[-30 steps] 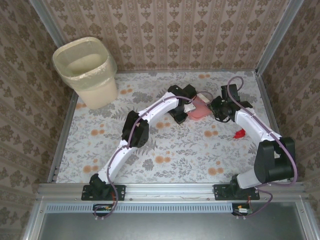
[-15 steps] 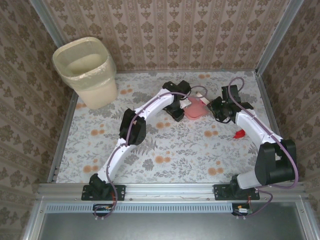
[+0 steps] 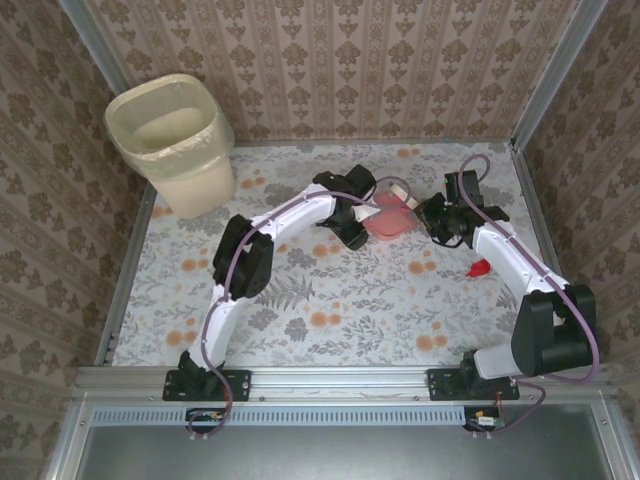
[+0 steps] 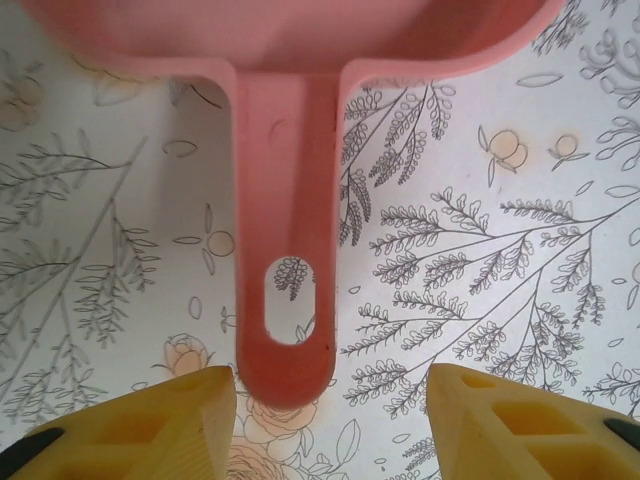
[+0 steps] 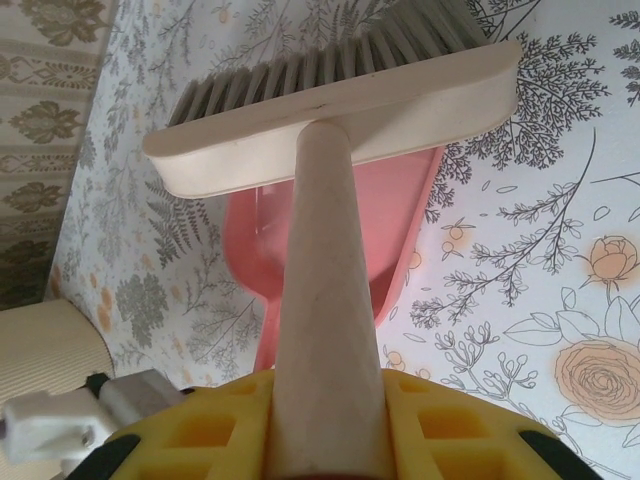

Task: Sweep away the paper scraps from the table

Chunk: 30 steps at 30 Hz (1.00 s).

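top external: the table, a large flat rectangle under a white cloth printed with grey ferns and orange dots, has a cream plastic waste bin standing at its far left corner. the left arm bends in from the near left, and the left gripper sits near the back centre, just beside the handle end of a flat pink plastic dustpan. the right gripper is on the other side of the dustpan. it carries a cream plastic hand brush, whose head sits at the dustpan's far edge. one small red paper scrap lies on the cloth close to the right forearm, apart from the dustpan. whether any scraps lie in the pan cannot be told from here.

left wrist: the dustpan lies flat on the table, and its straight handle with an oval hanging hole points at the camera. the left gripper has its yellow fingers standing apart, one on each side of the handle's rounded end. the right one is clear of it and the left one just beside it, so nothing is gripped.

right wrist: the right gripper is clamped on the round handle of the brush, with yellow fingers pressed against both sides. the grey bristles point away, above the dustpan on the table. the bin shows at the lower left, under the brown damask wall.
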Motion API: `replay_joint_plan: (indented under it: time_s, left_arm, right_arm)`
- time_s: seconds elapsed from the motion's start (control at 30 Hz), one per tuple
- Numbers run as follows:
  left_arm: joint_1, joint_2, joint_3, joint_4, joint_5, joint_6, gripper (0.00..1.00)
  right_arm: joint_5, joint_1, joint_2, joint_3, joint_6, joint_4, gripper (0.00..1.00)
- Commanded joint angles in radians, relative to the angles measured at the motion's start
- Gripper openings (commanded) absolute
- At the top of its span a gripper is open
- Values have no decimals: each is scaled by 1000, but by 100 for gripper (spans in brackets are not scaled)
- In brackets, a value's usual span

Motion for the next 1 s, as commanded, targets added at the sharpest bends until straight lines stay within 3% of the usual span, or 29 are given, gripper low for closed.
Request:
replay_joint_plan:
  time_s: [0.0,0.13,0.23,0.6,0.97]
  left_arm:
    - [17,-83,-139,201,0,26,53]
    - [17,-167,-329,402,19,53,54]
    - [24,-186,-360,440,19,44,53]
    - [43,-195,-414,551,92,37,50]
    - [52,-171,-392,510,135,40,52]
  right_arm:
    - [-15,2,-31,-6,-40,1,0]
    - [-12,2,-32,-4,-61,2,0]
    - [-7,2,-35,-4,-67,-3,0]
    - [-5,2,-42,6,-109,-28,0]
    - [-2,2,-51,25,-124,-59,0]
